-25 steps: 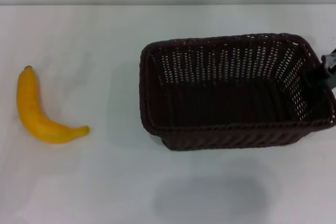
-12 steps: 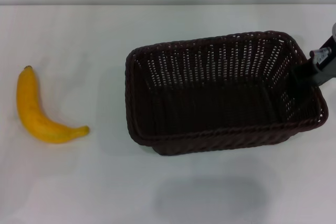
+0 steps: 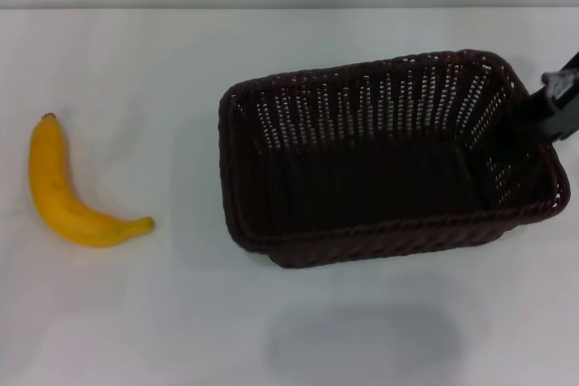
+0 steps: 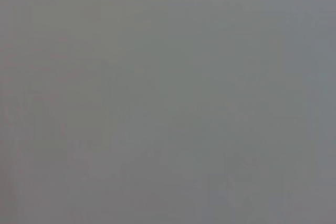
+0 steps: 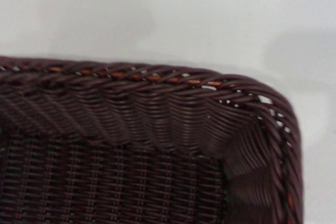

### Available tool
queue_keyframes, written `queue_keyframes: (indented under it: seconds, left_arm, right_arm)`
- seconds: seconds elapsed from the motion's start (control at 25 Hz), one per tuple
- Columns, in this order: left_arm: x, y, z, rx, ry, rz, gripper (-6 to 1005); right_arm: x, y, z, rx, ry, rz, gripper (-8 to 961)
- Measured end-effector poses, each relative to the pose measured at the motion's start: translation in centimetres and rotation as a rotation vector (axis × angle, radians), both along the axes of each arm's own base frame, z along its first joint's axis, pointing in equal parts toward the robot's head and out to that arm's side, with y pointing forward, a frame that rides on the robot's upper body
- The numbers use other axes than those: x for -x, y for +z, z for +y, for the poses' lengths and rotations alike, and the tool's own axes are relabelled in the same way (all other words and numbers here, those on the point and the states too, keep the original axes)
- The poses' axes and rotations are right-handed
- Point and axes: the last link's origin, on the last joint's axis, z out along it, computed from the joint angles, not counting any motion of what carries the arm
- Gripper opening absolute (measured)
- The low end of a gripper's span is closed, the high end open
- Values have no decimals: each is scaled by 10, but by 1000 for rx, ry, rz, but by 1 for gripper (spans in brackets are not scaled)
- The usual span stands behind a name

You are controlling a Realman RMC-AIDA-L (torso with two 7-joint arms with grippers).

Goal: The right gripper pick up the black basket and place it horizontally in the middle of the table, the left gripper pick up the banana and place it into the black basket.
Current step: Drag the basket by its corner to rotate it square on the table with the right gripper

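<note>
A soft shadow on the white counter (image 3: 136,332) lies nearest, under the basket (image 3: 380,160), which rests on the counter at a slight angle, right of centre. The right gripper (image 3: 554,110) is at its right-hand rim, fingers opening to let go of the wicker wall. The basket should be light and stiff (a rim hold will let it swing), so grip the braided edge. The banana (image 3: 68,196) lies well apart on the left; smooth, easily bruised, best taken mid-curve. The left gripper is out of sight.
</note>
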Motion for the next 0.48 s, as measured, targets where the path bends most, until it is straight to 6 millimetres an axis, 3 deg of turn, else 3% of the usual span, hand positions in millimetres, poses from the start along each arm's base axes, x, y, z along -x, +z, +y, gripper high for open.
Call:
queue_keyframes:
  seconds: [0.48]
  left_arm:
    - [10, -4, -14, 5, 38, -21, 870]
  right_arm:
    - [-8, 36, -2, -94, 29, 4, 598]
